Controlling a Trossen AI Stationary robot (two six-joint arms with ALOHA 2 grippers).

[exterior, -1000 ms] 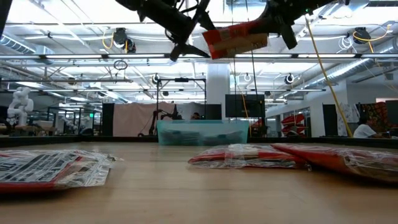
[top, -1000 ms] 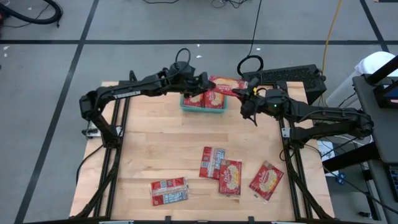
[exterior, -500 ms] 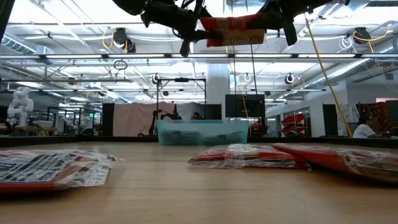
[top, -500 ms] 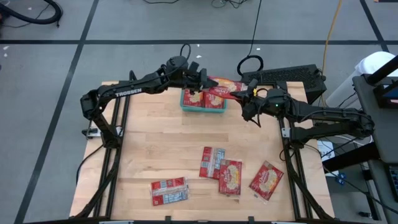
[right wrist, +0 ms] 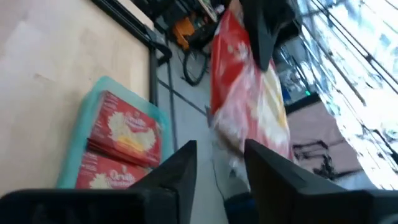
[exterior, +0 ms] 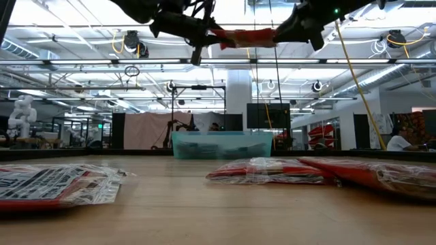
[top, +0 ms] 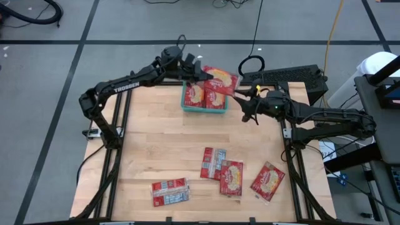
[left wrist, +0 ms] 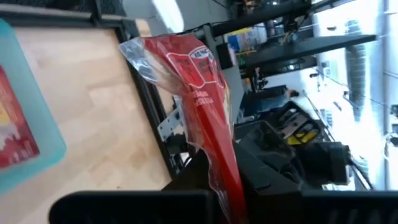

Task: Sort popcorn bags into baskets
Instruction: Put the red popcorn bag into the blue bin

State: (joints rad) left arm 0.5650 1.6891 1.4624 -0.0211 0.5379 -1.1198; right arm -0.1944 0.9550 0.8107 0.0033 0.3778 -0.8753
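One red popcorn bag (top: pixel 220 80) hangs in the air over the far side of the teal basket (top: pixel 204 107), between my two grippers. My left gripper (top: pixel 201 75) is shut on its left end. My right gripper (top: pixel 240 94) stands open at the bag's right end (right wrist: pixel 231 149), its fingers on either side of that edge. Two red bags (top: pixel 205 96) lie flat in the basket, which stands at the table's far edge. The low view shows the held bag (exterior: pixel 245 37) edge-on and about level. My left gripper pinches the bag's left end (left wrist: pixel 219 167) between its two fingers, coming about level from the table's left. The bag sticks out past the fingers toward the right arm, lifted clear of basket and table. My right gripper: whether its open fingers (right wrist: pixel 181 163) touch the bag, I cannot tell.
Several more popcorn bags lie flat on the near half of the table: one face down (top: pixel 170 191) at near left, two overlapping (top: pixel 222 170) in the middle, one (top: pixel 267 181) at near right. A dark keyboard (top: pixel 294 76) sits at the far right corner.
My left gripper has shut on the bag's left end and gone toward the table's far edge. My right gripper has rolled and opened. The bag has turned from hanging slanted to lying about flat, its face up.
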